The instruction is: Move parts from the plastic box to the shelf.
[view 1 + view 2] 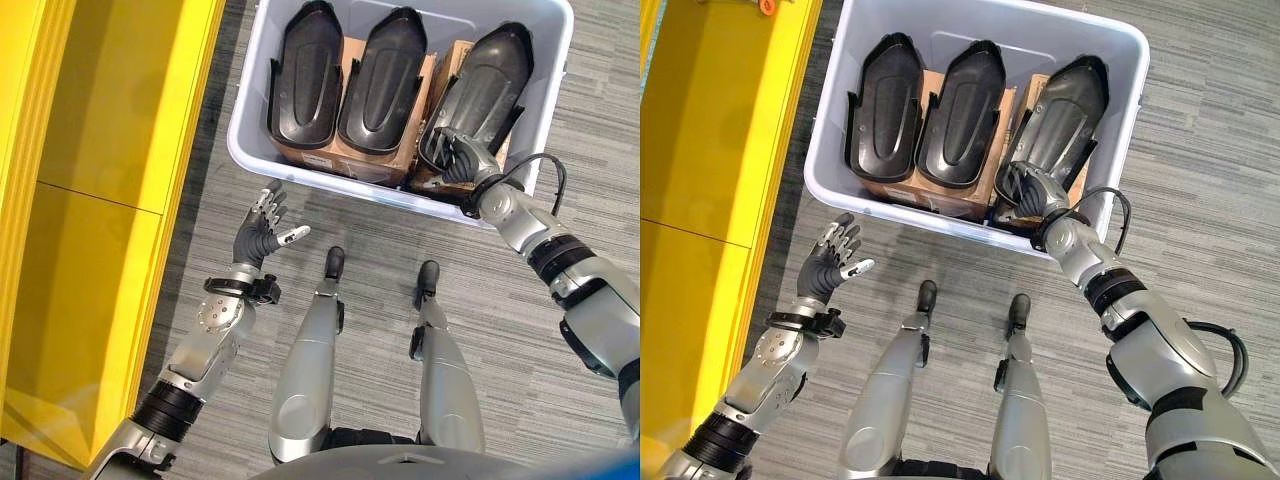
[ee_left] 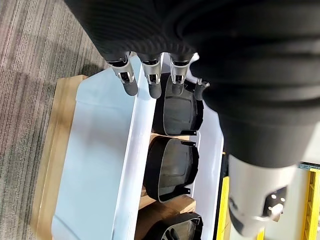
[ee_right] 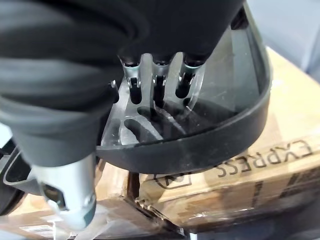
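Right hand is down in the box, fingers spread over the near end of the rightmost part. In the right wrist view the fingers reach inside the part's hollow with the rim beneath them, but the hand is open, not clamped on the part. Left hand hovers over the floor just outside the box's near wall, fingers spread and relaxed, holding nothing.

Three black shell-like parts lie side by side in the box on cardboard cartons: left part, middle part, and the rightmost one, tilted with its near end toward the right hand. Yellow shelf stands well to the left of the box.

Step in hand looks like the pick of the rightmost part. To do it well: set the thumb under the rim before lifting, so the shell doesn't pivot out of the fingers. Lift straight up first to clear the box wall and the middle part, which sits just beside it. The part is long, so the free end may swing; left hand is not placed to support it for the carry to the shelf.
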